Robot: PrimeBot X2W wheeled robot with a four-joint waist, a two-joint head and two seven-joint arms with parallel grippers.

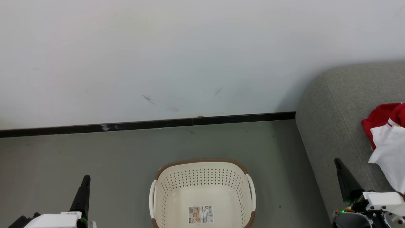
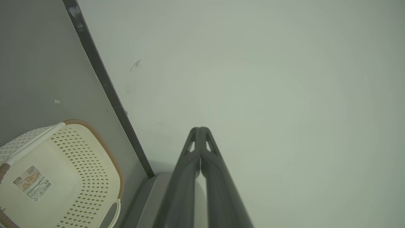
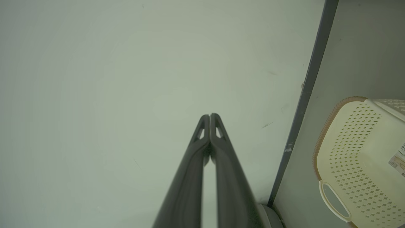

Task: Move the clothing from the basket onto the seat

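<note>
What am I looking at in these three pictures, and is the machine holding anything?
This is a wheeled robot with two arms. The head view looks down from its head: an empty basket stands on the grey floor, and the clothing, red and white, lies on the grey seat at the right. The other two pictures come from cameras on each wrist, looking along the dark fingers. The left gripper and the right gripper are both closed, fingertips together, holding nothing and pointing at the pale wall.
</note>
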